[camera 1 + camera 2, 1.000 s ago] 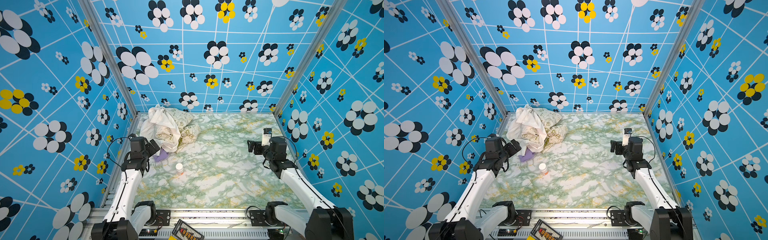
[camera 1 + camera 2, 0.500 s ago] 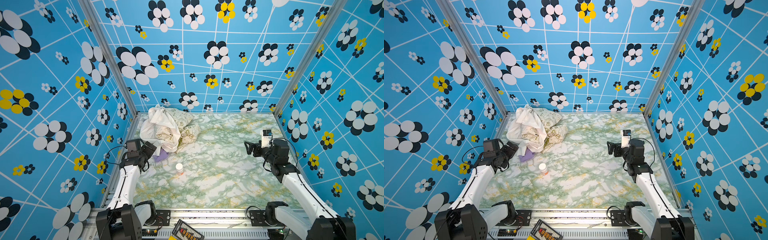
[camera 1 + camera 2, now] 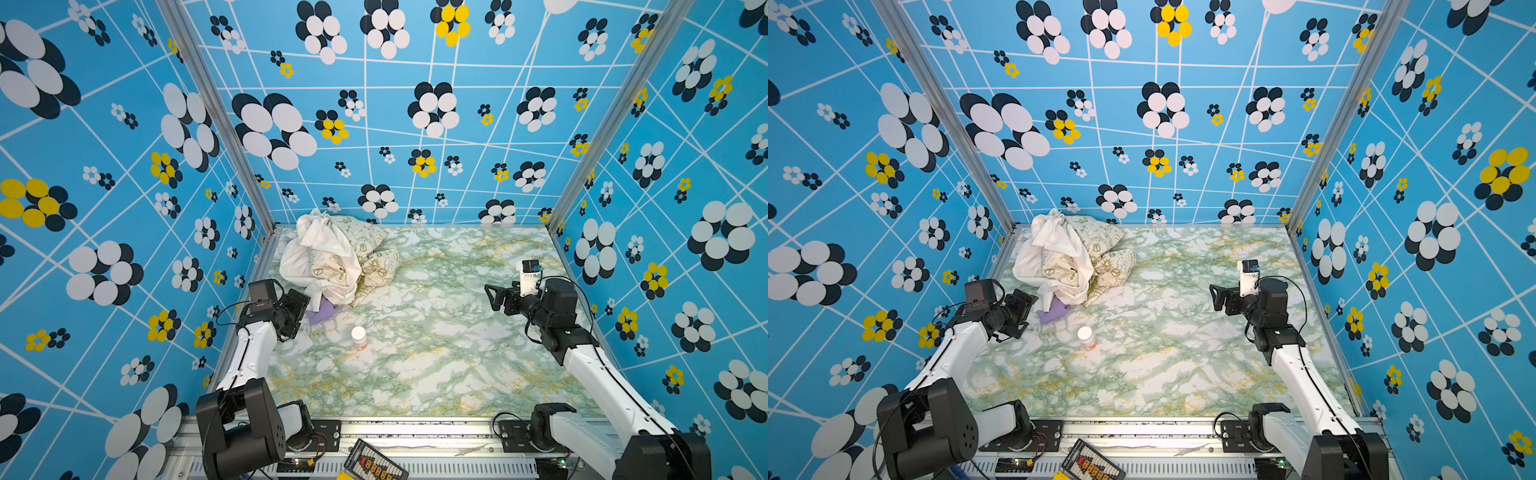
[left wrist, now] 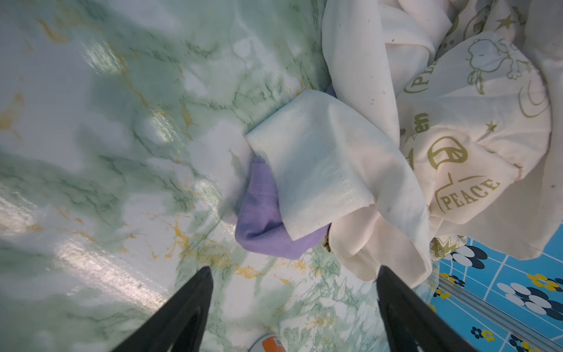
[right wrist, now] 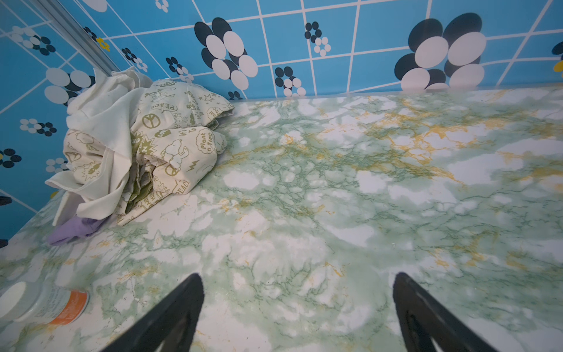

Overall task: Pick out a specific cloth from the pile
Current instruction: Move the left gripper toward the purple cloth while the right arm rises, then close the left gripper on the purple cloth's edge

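Left pincer (image 4: 294, 268) is released, jaws spread wide with nothing between them, and it's pointing straight at the cloth (image 4: 265, 219). That cloth, plain lavender, lies on the worktop (image 3: 436, 332) at the 7 o'clock edge of the pile (image 3: 332, 253) in both top views, with only one end poking out.

And here's the trouble: the white cloth (image 4: 320, 170) drapes right over it. A hemmed flap covers most of the purple, so just the near end is bare. One fingertip (image 4: 393, 292) sits just beside a hanging white fold; touching or not, I cannot tell. Behind the white layer bulges the printed cloth (image 4: 457, 152), cream with green peace signs and lettering.

The whole pile is tucked into the worktop's 11 o'clock corner, close against the blue flowered wall (image 3: 374, 124). A bottle (image 3: 358, 336), white cap and orange band, sits at the cloth's 4 o'clock, near it but apart, on open worktop.

Over on the 3 o'clock side, the right pincer (image 5: 297, 274) is released too, jaws wide and empty above bare worktop, well apart from the pile.
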Motion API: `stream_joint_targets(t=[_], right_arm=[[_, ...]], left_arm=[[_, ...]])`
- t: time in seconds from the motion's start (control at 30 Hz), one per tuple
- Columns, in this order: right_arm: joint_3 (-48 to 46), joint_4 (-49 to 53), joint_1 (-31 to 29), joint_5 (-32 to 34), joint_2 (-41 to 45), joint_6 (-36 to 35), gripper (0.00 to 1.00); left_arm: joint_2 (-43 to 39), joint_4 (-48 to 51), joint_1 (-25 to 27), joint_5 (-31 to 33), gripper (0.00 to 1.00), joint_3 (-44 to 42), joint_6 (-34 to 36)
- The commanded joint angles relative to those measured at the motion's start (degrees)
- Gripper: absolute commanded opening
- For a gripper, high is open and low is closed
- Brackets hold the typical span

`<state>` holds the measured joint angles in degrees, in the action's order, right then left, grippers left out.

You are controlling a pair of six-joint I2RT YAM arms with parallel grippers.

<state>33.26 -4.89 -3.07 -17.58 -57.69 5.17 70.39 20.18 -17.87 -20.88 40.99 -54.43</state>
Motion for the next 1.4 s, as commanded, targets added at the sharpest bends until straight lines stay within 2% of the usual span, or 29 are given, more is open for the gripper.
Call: stream_joint_targets(t=[0.0, 0.27, 0.47, 0.67, 0.77, 0.97, 1.0, 1.17, 1.37], right_arm=[[-1.34, -0.29, -0.58, -1.44, 0.47, 0.59, 0.99], [-1.96, -0.30, -0.95, -1.49, 1.24, 0.98, 0.99], [-2.23, -0.30, -1.15, -1.40, 1.58, 1.27, 0.99], [-2.58, -0.21, -1.31, -0.96, 2.41, 1.68, 0.99], [-2.77, -0.32, -1.39, -0.79, 2.61, 1.91, 0.99], [-2.73, -0.74, -1.60, -0.16, 2.63, 2.64, 0.99], [-2.77, -0.74, -1.62, 0.00, 2.72, 2.81, 0.99], [-2.92, -0.15, -1.93, 0.79, 3.53, 3.01, 0.99], [-3.77, 0.29, -2.27, 1.43, 4.61, 3.21, 0.99]], left_arm=[[0.27, 0.16, -1.02, -3.10, 0.84, 0.91, -2.79], [2.87, -3.23, -1.38, -6.72, 0.65, -0.88, -6.81], [3.74, -3.25, -1.20, -5.88, 0.63, -3.59, -11.17], [6.20, -8.46, -1.18, -6.40, 0.61, -7.13, -15.94], [8.97, -11.36, -1.20, -7.64, 0.53, -6.92, -15.85], [13.23, -14.32, -1.20, -8.12, 0.50, -5.04, -14.08], [14.11, -14.76, -1.20, -8.27, 0.48, -4.80, -13.96], [17.22, -16.88, -1.20, -9.96, 0.21, -4.07, -13.69], [16.63, -18.32, -1.12, -10.13, 0.03, -3.48, -13.71]])
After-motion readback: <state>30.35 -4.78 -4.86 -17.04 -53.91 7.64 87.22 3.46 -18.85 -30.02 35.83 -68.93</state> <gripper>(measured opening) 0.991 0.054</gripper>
